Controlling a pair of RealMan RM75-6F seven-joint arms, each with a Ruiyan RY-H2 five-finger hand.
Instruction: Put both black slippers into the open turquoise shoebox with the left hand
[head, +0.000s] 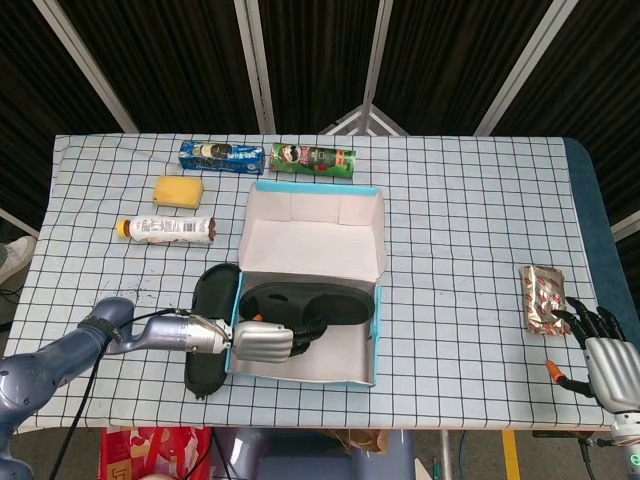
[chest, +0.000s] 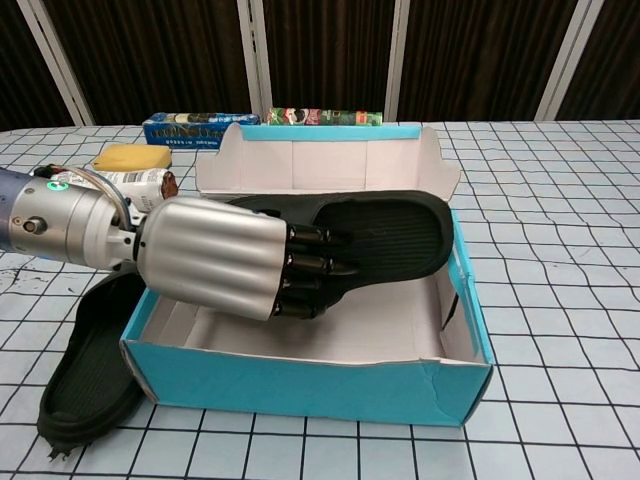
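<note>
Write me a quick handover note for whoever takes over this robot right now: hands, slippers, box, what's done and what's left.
Left hand grips the first black slipper and holds it inside the open turquoise shoebox; not yet let go.
Right hand rests open at the table's right edge, holding nothing.
Second black slipper lies on the table against the box's left side.
Left: release the first slipper, then box the second.

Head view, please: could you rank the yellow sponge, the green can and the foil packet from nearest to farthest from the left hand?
1. Yellow sponge, left side, up from the left hand.
2. Green can, far edge.
3. Foil packet, far right.
</note>
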